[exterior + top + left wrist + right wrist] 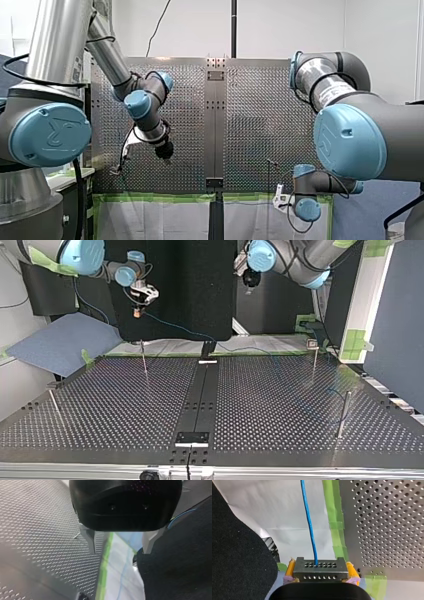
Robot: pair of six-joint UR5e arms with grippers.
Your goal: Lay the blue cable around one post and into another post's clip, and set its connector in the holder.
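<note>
Blue cable [308, 517], thin and smooth, ran straight out of a grey metal connector [320, 576] w/ two rows of small holes. My right gripper [320, 567] had that connector clamped between its yellow pads [290, 568], one pad at each end of the block. It hung over a white sheet [287, 517], just beside the green tape [337, 525] that edged the perforated table [125, 405]. In the top view it sat at the view's left, raised, past the table's edge on the arms' side. From there the cable drooped toward the table's middle, then faded toward the view's right; I couldn't tell if it touched any post.

My left gripper [119, 552] hung w/ its metal fingers spread wide, nothing between them.

My judgement: the step in hand was carrying the connector end, and routing looked not yet begun. Nearest the held end stood a thin post [144, 359]. A far post [314, 357] at the view's right had a small block on top, poss. the clip. The next move would call for lowering the connector and sweeping the cable around one post w/ some slack, then seating it in the clip. I couldn't pick out the holder for sure.
</note>
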